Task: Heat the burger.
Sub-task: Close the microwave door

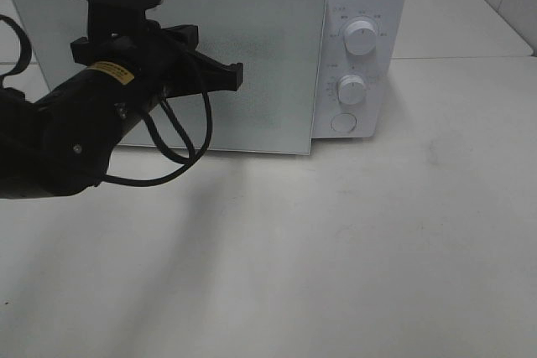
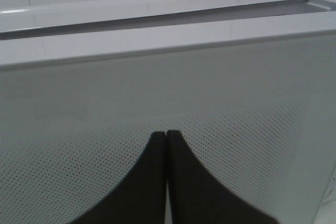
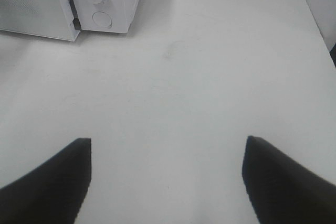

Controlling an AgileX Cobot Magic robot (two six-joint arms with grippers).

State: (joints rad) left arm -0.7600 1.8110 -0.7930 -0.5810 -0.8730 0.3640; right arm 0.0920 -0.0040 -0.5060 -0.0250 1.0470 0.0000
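Left gripper (image 1: 235,75), shut, meets the microwave door (image 1: 277,64) at eleven o'clock, judged door-closing; right gripper (image 3: 166,140) gapes empty; next, turn a dial (image 1: 351,89).

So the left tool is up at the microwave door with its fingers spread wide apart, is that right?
Not quite. The left tool is up at the microwave door, but its fingers are closed together, not spread apart. The left wrist view shows the two dark tips meeting in front of the dotted door panel.
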